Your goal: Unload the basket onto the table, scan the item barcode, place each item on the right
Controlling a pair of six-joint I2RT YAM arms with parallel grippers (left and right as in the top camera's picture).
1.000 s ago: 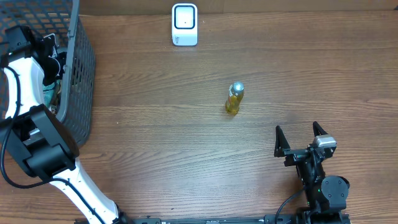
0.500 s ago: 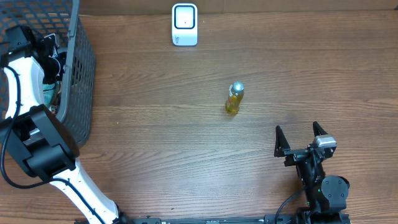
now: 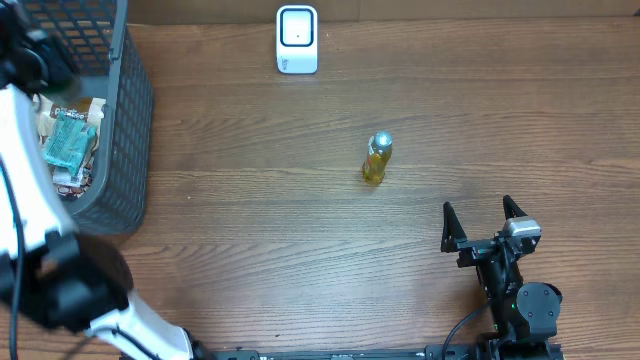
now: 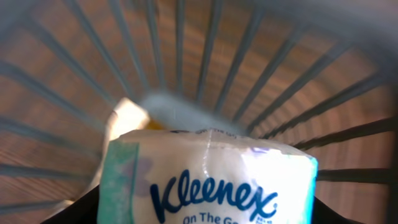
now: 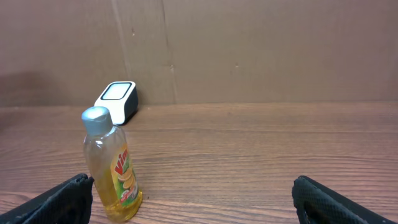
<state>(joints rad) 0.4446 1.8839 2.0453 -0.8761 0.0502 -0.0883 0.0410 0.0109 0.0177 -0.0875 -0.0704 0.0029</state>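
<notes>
White-and-teal soft plastic Kleenex tissue pack sits clamped between the fingers of my left gripper, with the wires of the dark grey mesh basket close behind it at the table's left end. The pack is squashy, so my hold may give and let it slide out. A corner could also snag a wire on the way up. I cannot see any barcode, so it may end up facing away from the white box-shaped scanner at the far edge. A wide swing could topple the upright yellow bottle. My right gripper rests spread apart, empty.
</notes>
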